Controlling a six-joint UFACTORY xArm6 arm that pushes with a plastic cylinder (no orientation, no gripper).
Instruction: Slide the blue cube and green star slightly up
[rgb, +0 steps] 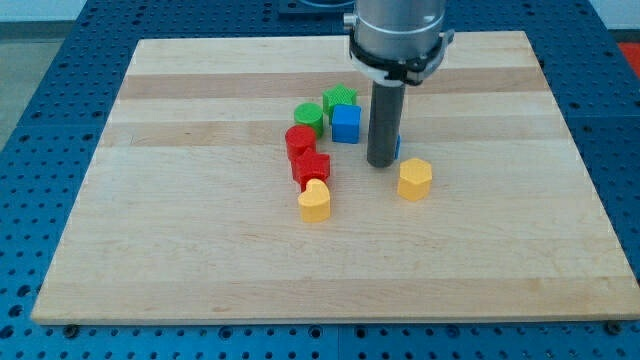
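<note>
The blue cube (346, 123) sits near the middle of the wooden board (200, 250). The green star (340, 99) touches it just above. My tip (381, 164) rests on the board a little to the right of and below the blue cube, apart from it. A small sliver of another blue block (398, 146) shows at the rod's right side; the rod hides most of it.
A green cylinder (308, 116) lies left of the blue cube. Two red blocks (300, 140) (312, 167) stand below it, with a yellow heart (315, 200) under them. A yellow hexagonal block (414, 179) lies right below my tip.
</note>
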